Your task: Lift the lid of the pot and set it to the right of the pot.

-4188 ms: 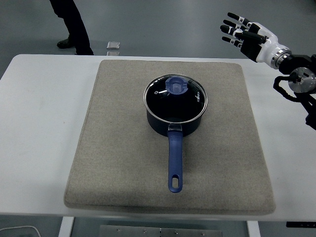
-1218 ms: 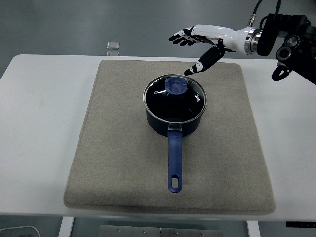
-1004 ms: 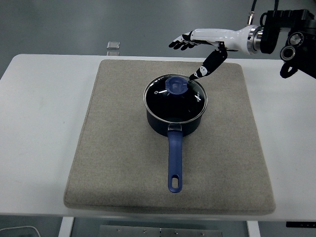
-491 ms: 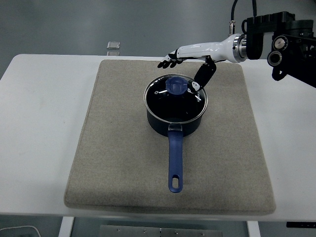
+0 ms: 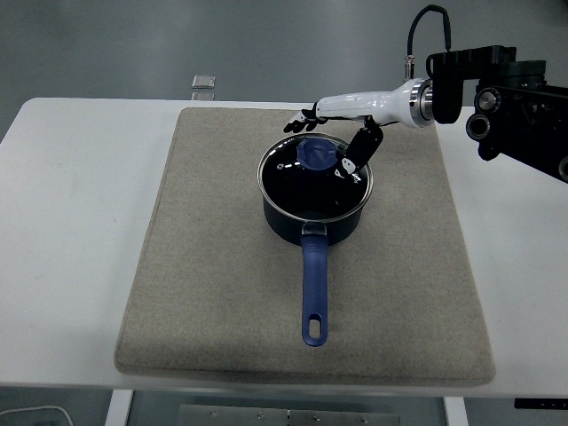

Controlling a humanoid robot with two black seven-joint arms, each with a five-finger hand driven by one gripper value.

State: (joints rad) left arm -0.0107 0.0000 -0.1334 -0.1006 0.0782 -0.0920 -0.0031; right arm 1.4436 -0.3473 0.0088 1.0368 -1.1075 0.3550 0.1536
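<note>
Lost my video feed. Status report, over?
Right hand open, poised around the blue knob, not gripping. Lid seated on pot. Mat right of pot unobstructed.

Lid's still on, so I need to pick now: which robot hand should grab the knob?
Right. The right robot hand is open over the far rim of the lid, thumb beside the knob. No left arm is in view.

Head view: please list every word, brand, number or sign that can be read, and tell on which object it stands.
Nothing can be read.
Pot lid: a small white print near the right rim, and a small white round mark on the left of the glass; both too small and blurred to read.
Small object on the floor beyond the table: no text can be made out.
</note>
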